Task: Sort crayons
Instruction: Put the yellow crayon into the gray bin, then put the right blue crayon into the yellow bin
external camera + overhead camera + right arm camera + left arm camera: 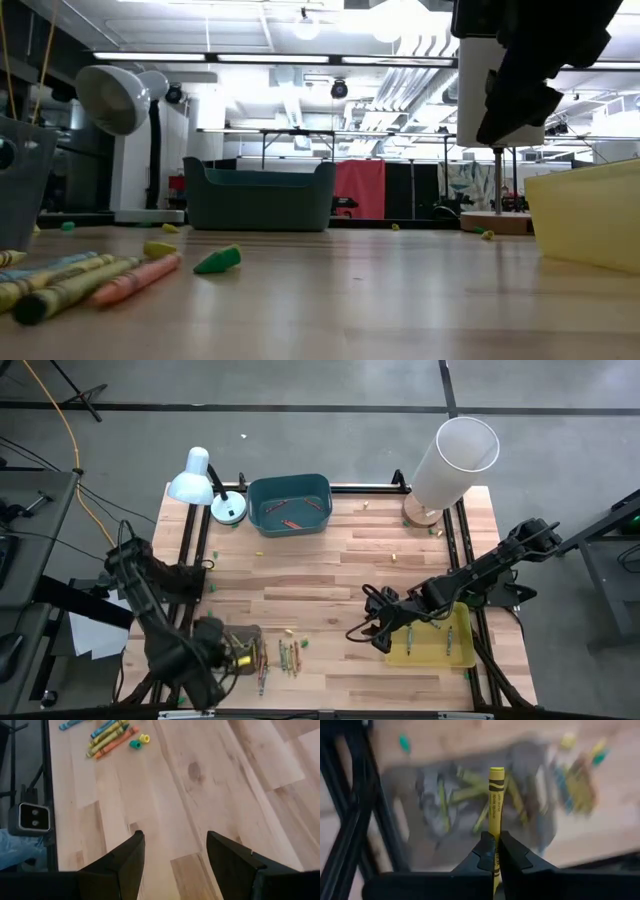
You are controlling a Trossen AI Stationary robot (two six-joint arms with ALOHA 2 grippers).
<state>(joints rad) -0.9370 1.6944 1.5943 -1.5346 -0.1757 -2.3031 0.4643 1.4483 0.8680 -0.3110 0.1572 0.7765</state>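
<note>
Currently the grey tray (244, 636) sits at the worktop's front-left corner, left gripper (495, 851) above it, fingers clamped on a yellow crayon (496, 795). Lower before releasing, judged safest; right gripper (172, 851) gapes empty by the yellow tray (462, 652), front-right

Bare table (330, 575) centre; crayons (288, 656) clutter near edge.

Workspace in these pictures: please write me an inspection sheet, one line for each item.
Surface: wooden table, bare in the middle.
Job's things: loose crayons near the front; teal bin, yellow tray.
Clutter: small crumbs, desk lamp, white cylinder.
Grippers: left gripper shut on a yellow crayon; right gripper open, empty.
Cables: yellow cable on the floor.
Surroundings: grey floor, lab furniture.
</note>
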